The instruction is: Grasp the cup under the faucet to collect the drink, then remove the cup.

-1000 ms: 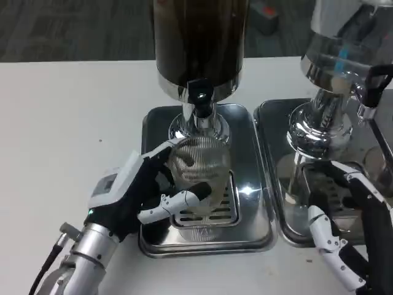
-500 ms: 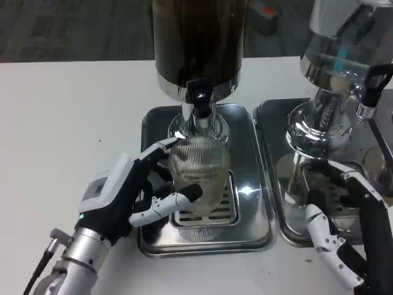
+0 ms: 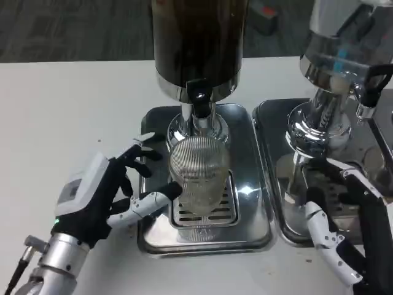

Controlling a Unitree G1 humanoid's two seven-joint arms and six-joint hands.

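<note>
A ribbed clear cup [image 3: 199,178] stands upright on the drip grate [image 3: 206,215], directly below the black faucet [image 3: 198,96] of the dark drink dispenser [image 3: 199,37]. My left hand [image 3: 101,196] lies to the cup's left with its fingers spread. Its thumb tip [image 3: 164,194] reaches close to the cup's lower left side, and nothing is held. My right hand [image 3: 344,246] rests at the lower right, in front of the other dispenser, with fingers extended and holding nothing.
The grate sits in a steel tray [image 3: 255,230]. A second, chrome dispenser [image 3: 338,74] stands on its own tray [image 3: 273,123] at the right, close to my right hand. White table [image 3: 67,117] stretches to the left.
My left hand has let go of the cup and drawn back to the left and toward me. The cup stays on the grate. The right hand has barely moved.
</note>
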